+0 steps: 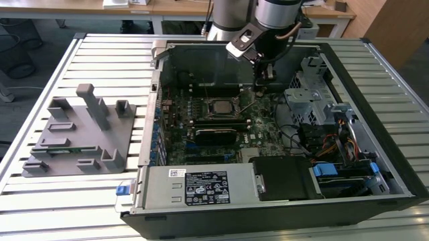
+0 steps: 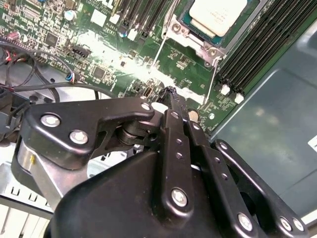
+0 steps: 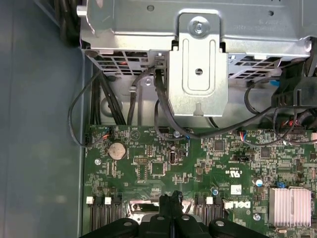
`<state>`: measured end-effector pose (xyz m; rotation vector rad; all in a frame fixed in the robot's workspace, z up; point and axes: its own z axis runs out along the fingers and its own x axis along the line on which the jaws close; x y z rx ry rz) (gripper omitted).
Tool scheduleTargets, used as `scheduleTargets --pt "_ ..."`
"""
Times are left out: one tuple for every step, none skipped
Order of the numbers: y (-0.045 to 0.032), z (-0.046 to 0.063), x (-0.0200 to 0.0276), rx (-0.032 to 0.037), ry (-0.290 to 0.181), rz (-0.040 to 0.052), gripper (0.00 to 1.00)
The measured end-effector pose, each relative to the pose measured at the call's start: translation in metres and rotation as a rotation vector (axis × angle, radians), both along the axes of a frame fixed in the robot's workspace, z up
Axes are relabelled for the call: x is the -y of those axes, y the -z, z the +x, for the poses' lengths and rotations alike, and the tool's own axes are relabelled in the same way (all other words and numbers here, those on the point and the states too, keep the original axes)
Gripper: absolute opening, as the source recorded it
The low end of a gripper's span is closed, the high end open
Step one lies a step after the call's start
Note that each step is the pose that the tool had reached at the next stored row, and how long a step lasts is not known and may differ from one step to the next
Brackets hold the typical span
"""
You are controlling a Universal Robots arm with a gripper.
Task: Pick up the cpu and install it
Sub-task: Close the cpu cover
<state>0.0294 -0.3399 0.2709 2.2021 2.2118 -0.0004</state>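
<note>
Second wrist view: cpu (image 2: pixel 217 15) partly cut off

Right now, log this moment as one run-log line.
pincer: shut, empty, apart from cpu | cpu: lying in motherboard socket | view: second wrist

Slatted metal table (image 1: pixel 100 50), pale grey, slats running across from the exterior view's left to its right. Grey plastic tray (image 1: pixel 80 133) with upright posts sits flat near the table's edge at the exterior view's left. Just beside the tray, apart from it, the open computer case (image 1: pixel 268 218) lies on its side, covering the table's middle.
</note>
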Motion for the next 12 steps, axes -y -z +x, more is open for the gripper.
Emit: scheduleTargets --pt "0.0000 0.0010 0.0000 0.0000 0.000 0.0000 0.11" --pt "0.0000 0.0019 0.0000 0.0000 0.000 0.0000 0.11" --pt "0.0000 0.0027 0.0000 0.0000 0.000 0.0000 0.11" --pt "0.0000 0.0036 0.0000 0.0000 0.000 0.0000 0.11" --pt "0.0000 0.0045 0.0000 0.0000 0.000 -0.0001 0.11" --pt "0.0000 0.0053 0.0000 0.0000 0.000 -0.0001 0.11" --pt "0.0000 0.0062 0.0000 0.0000 0.000 0.0000 0.11" --pt "0.0000 0.0070 0.0000 0.0000 0.000 0.0000 0.11" --pt "0.0000 0.0079 0.0000 0.0000 0.000 -0.0001 0.11" --pt "0.0000 0.0087 0.0000 0.0000 0.000 0.0000 0.11" --pt "0.0000 0.0095 0.0000 0.0000 0.000 0.0000 0.11" --pt "0.0000 0.0104 0.0000 0.0000 0.000 0.0000 0.11"
